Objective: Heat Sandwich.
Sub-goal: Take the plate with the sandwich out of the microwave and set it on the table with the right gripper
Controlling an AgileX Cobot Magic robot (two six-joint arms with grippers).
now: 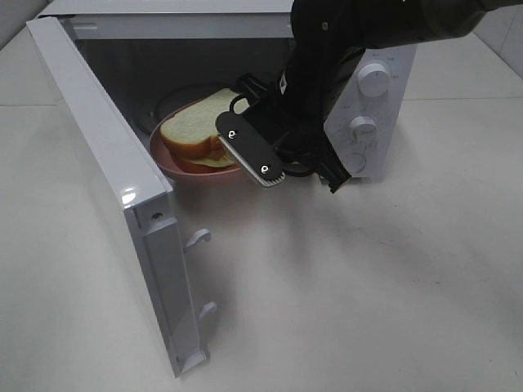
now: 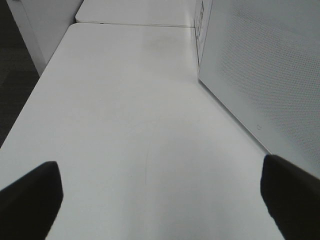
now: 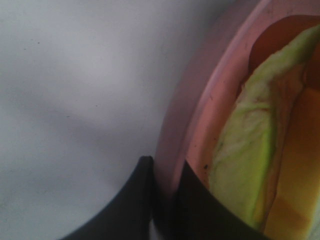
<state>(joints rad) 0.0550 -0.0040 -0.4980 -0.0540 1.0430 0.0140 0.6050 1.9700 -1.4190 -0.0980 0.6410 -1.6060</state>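
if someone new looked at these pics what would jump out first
The white microwave standing with its door swung wide open toward the left. In its mouth sits a sandwich on a pink plate, with the black right pincer shut on the plate's near rim. The left pincer hangs open over the bare white table, beside the door's outer face.

We saw the white table (image 2: pixel 125 125) stretching away from us, bare but for a faint curved scuff mark (image 2: pixel 148 160) near its middle. The white microwave door (image 2: pixel 265 75), with its dotted mesh panel, stood along the table's right side. The left gripper's (image 2: pixel 160 200) 2 dark fingertips (image 2: pixel 30 197) sat wide apart at the near edge, holding nothing.
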